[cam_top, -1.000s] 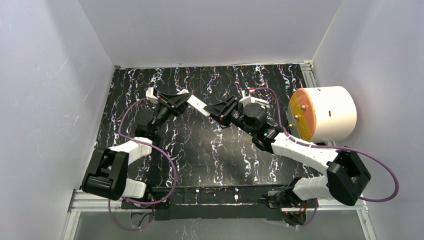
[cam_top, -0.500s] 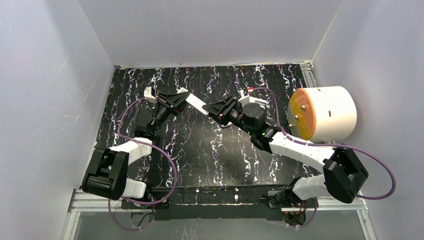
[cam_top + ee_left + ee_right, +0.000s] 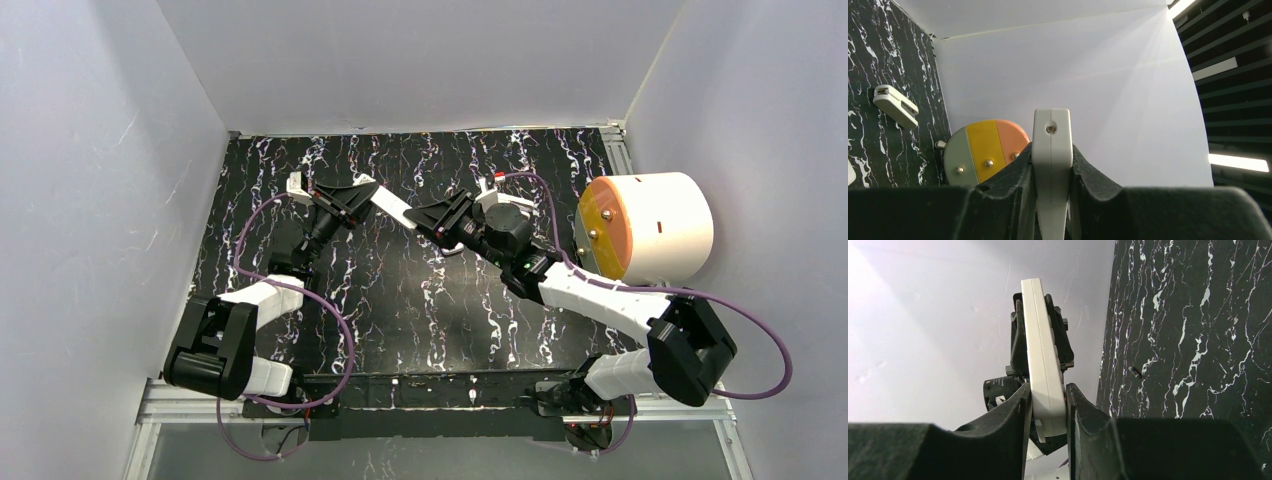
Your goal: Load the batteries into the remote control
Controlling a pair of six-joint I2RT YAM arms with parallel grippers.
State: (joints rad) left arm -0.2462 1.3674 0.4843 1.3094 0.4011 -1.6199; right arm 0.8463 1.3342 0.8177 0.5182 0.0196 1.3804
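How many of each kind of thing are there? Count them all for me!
grippers: 2 (left gripper and right gripper, both shut on the remote)
remote: 1
battery, tiny and dark: 1
small white pieces: 2
round drum with a coloured face: 1
total: 7

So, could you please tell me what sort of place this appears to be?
Probably a robotics lab test cell: plain white panel walls box in a black, white-veined tabletop, and the black-and-white left arm and right arm, trailing purple cables, stand at its near edge.
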